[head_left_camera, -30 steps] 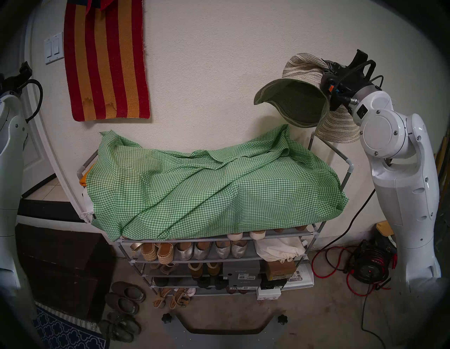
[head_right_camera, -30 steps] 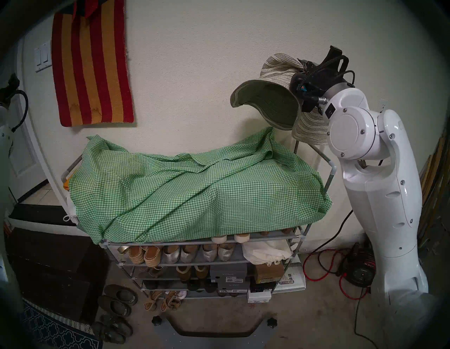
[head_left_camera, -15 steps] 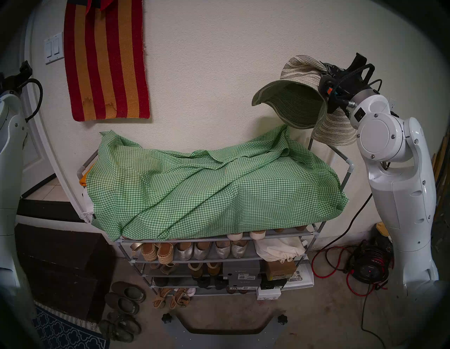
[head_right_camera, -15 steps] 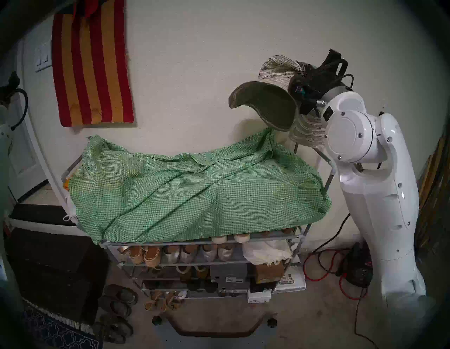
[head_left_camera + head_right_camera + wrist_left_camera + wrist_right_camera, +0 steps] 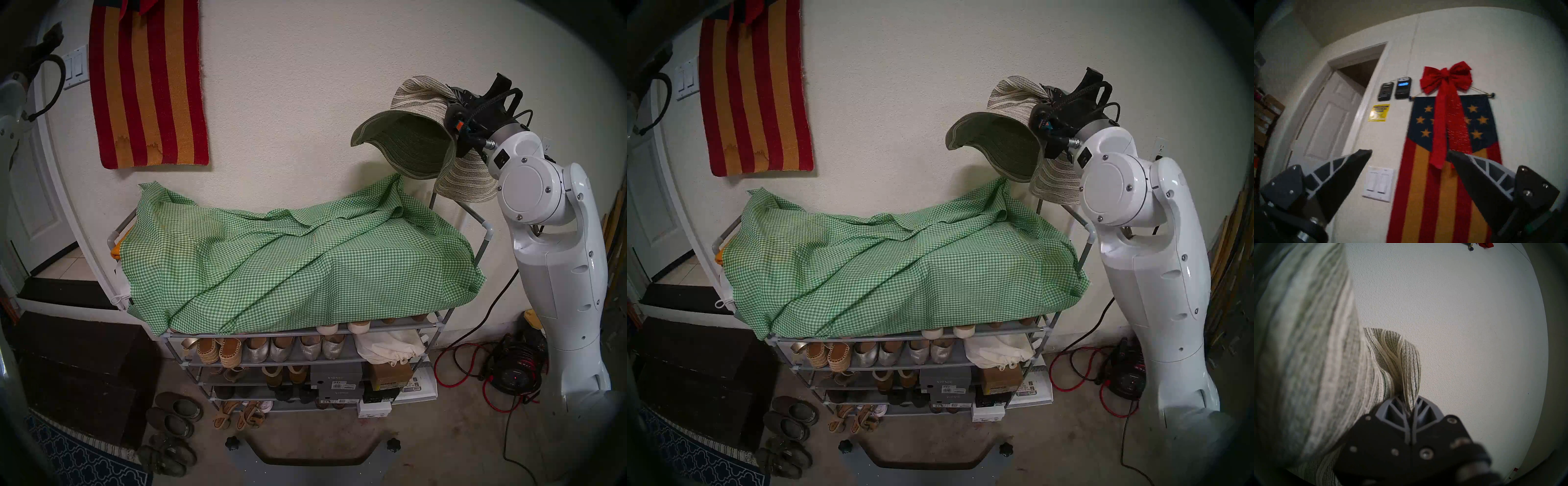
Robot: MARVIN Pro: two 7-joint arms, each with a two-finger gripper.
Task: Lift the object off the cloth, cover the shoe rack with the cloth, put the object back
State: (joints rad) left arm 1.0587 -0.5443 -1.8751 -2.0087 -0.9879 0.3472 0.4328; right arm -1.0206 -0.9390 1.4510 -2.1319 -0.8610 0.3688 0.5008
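The woven sun hat [image 5: 407,142] hangs folded in the air above the right end of the shoe rack [image 5: 305,334], its olive underside facing me. My right gripper [image 5: 1407,400] is shut on a pinch of the hat's striped brim [image 5: 1403,361]. The green-and-white check cloth [image 5: 288,251] lies rumpled in a heap over the rack's top shelf, with shoes showing on the shelves below. My left gripper [image 5: 1410,152] is open and empty, raised high at the far left and facing the wall. The head stereo right view shows the same hat [image 5: 1000,146], cloth [image 5: 891,258] and rack [image 5: 908,337].
A red-and-orange striped rug [image 5: 149,85] hangs on the wall beside a light switch [image 5: 75,68]. A dark wooden chest [image 5: 84,370] stands left of the rack, with loose shoes [image 5: 173,421] on the floor. A red cable reel [image 5: 512,373] lies at the right. An orange towel [image 5: 116,251] peeks out at the rack's left end.
My left arm has swung upward at the far left. The right arm held the hat still. The cloth has not moved.
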